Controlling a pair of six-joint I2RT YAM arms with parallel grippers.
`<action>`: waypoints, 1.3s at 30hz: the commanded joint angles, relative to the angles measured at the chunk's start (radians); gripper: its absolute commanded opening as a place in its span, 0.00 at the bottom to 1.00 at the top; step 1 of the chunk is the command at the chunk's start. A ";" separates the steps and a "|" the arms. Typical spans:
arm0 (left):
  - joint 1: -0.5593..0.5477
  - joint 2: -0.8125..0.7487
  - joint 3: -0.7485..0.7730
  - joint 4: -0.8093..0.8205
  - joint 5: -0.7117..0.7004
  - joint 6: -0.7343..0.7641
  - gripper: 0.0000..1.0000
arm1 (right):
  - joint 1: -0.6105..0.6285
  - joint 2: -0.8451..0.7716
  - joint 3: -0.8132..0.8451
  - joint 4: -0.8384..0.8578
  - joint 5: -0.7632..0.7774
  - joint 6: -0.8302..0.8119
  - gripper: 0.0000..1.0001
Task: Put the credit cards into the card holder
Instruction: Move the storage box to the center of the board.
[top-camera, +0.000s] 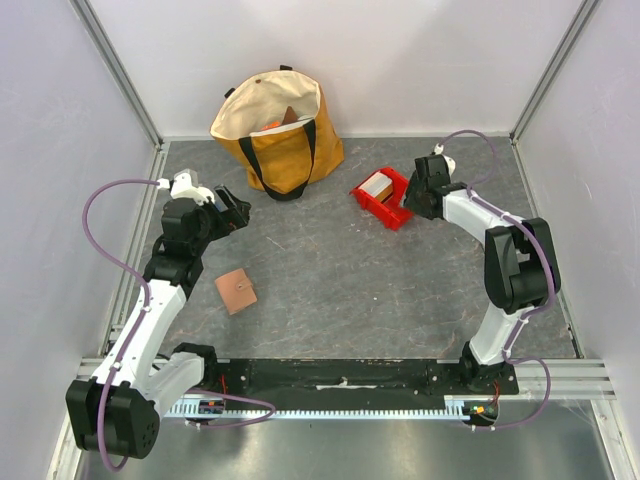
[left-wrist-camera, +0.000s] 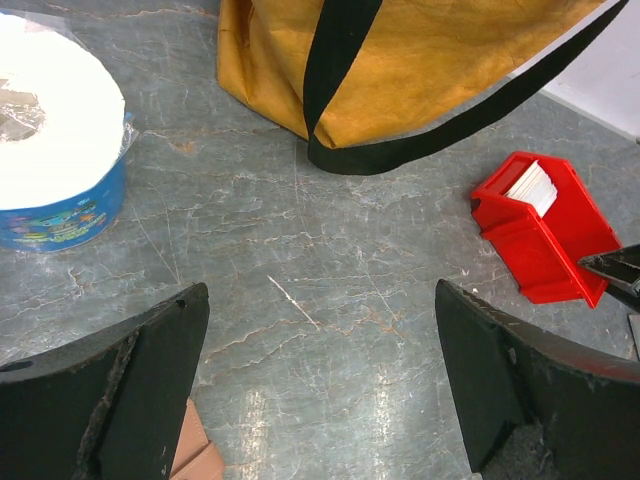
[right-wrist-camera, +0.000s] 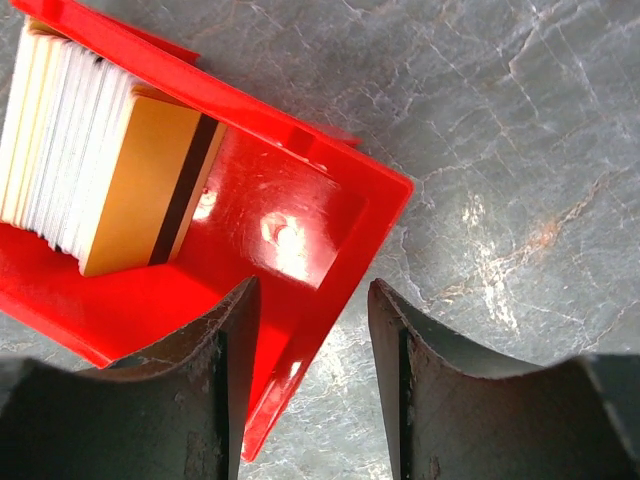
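Observation:
The credit cards (top-camera: 376, 185) (left-wrist-camera: 531, 187) stand on edge as a stack in a red bin (top-camera: 392, 213) (left-wrist-camera: 545, 255). The front card (right-wrist-camera: 140, 190) is yellowish with a dark stripe, and white ones sit behind it. My right gripper (top-camera: 412, 203) (right-wrist-camera: 312, 300) straddles the bin's (right-wrist-camera: 290, 200) near wall. One finger is inside, one outside, and both are closing in on the wall. The tan card holder (top-camera: 236, 291) (left-wrist-camera: 190, 455) lies shut on the table. My left gripper (top-camera: 238, 210) (left-wrist-camera: 320, 320) hovers just beyond it, wide open and holding nothing.
A mustard tote bag (top-camera: 280, 130) (left-wrist-camera: 420, 70) with black straps stands at the back. A white roll in a blue wrapper (left-wrist-camera: 50, 150) sits to the left of my left gripper. Grey walls with metal rails enclose the table on three sides.

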 joint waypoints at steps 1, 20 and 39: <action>0.003 -0.006 0.006 -0.006 0.023 -0.023 0.99 | 0.003 0.015 -0.023 0.043 0.034 0.066 0.54; 0.003 0.011 0.016 -0.009 0.032 -0.026 0.99 | 0.001 0.000 -0.032 0.037 0.049 -0.069 0.33; 0.003 0.012 0.016 -0.021 0.045 -0.021 0.99 | -0.011 0.006 -0.009 -0.001 -0.096 -0.371 0.22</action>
